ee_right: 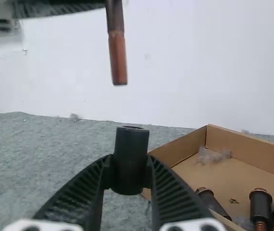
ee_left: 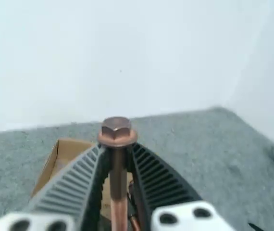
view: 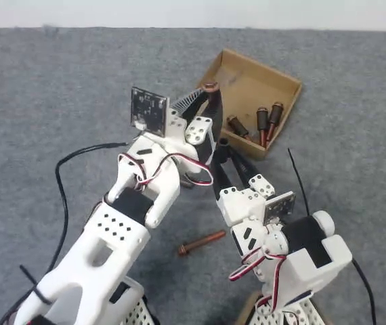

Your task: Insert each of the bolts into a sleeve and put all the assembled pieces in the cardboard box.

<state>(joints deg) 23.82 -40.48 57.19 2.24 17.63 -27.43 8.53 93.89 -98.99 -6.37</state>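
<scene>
Copper-toned bolt [ee_left: 117, 132], seemingly stiff and slick: left end effector [ee_left: 118, 150] clamps under its head | right end effector [ee_right: 130, 166] grips sleeve [ee_right: 131, 144] mid-body

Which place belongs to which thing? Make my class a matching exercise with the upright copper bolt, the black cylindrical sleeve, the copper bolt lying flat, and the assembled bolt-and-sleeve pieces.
Things:
1. upright copper bolt
2. black cylindrical sleeve
3. copper bolt lying flat
4. assembled bolt-and-sleeve pieces

Places:
A. inside the brown cardboard box
B. clamped in the left gripper
C. on the grey carpet
D. clamped in the right gripper

Pairs: 1-B, 2-D, 3-C, 4-A.
</scene>
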